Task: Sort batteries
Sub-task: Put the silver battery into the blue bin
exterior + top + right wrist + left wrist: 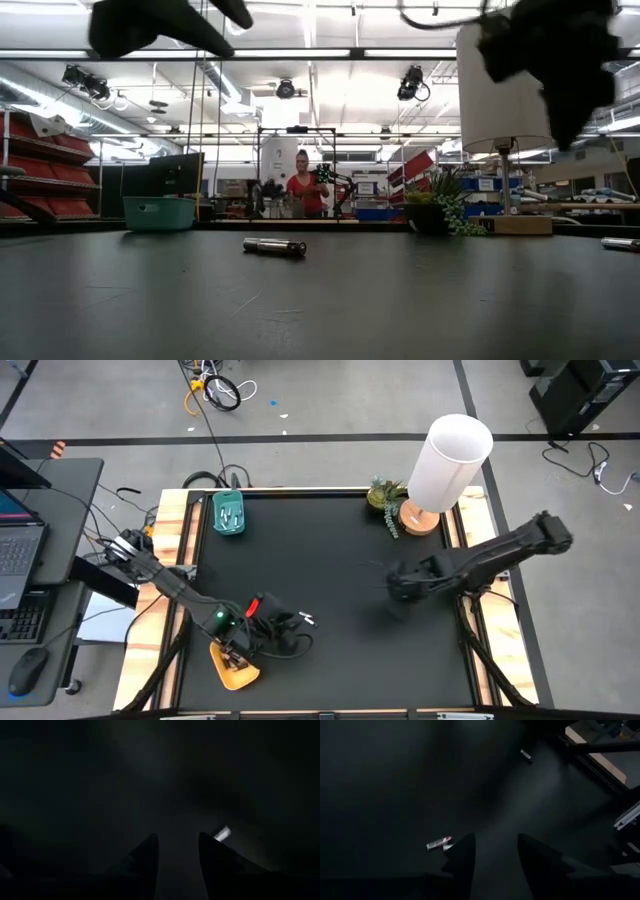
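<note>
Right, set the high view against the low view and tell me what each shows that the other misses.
Only the high view shows the yellow oval tray under the left gripper, the batteries inside the teal tray, and the right gripper over the mat. Only the low view shows the room behind, with a person, and a battery lying on its side. Both show the teal tray, the lamp and the plant.

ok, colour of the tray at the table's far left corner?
Teal. The tray holds a few pale batteries; the high view shows it best.
</note>
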{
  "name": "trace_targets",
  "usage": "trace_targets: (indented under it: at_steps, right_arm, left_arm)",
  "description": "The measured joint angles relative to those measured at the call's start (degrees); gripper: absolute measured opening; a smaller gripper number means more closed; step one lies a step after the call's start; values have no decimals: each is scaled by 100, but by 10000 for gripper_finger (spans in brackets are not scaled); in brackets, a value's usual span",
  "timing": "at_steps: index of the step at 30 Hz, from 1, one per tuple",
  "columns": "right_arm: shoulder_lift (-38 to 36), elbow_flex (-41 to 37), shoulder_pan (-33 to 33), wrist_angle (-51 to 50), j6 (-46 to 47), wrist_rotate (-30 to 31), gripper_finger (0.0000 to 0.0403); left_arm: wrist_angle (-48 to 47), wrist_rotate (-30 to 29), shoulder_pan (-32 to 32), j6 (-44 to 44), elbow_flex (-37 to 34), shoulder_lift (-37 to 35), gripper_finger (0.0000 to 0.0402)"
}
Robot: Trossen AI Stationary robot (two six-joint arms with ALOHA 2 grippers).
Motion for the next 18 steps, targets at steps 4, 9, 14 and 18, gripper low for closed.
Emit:
trace_targets:
  at_steps: [4,9,14,18]
  right_arm:
    - [-812,-894,93,262,1154,23,126]
    - [-1252,-1481,97,280,1795,65,130]
    - [-1052,-1586,97,287,1930,85,135]
    - [-688,-1586,97,380,1846,85,140]
  left_arm:
    - [79,12,67,203,-2,0,162]
    - [66,125,168,388,-2,0,162]
    - [64,332,294,556,-2,0,162]
    - [66,474,397,776,-2,0,162]
